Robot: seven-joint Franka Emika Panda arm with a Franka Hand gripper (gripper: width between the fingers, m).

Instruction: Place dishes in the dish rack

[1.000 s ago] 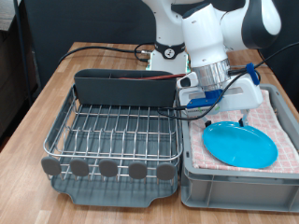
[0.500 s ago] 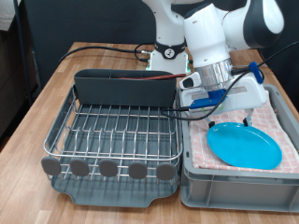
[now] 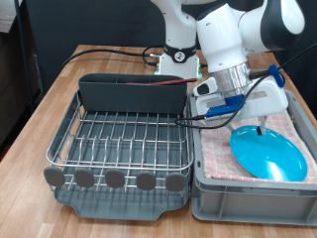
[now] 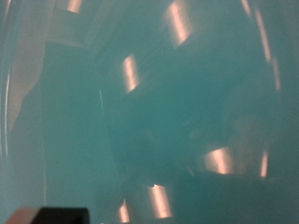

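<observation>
Now: gripper (image 3: 260, 125) closing on tilted plate (image 3: 267, 153) over grey bin (image 3: 248, 193); dish rack (image 3: 124, 147) bare. Risk, judged: rim-only grip, slick plate pivoting, slipping back.

I see a light-blue plate (image 3: 268, 152) lying on a pink-and-white checked cloth (image 3: 297, 124) inside a grey bin (image 3: 253, 195). The rack (image 3: 124, 144) is silver wire on a dark grey tray, with round grey knobs along one edge. The desk (image 3: 40, 124) is brown wood. Up close, the plate (image 4: 149, 103) fills my wrist view in teal with pale glints.
</observation>
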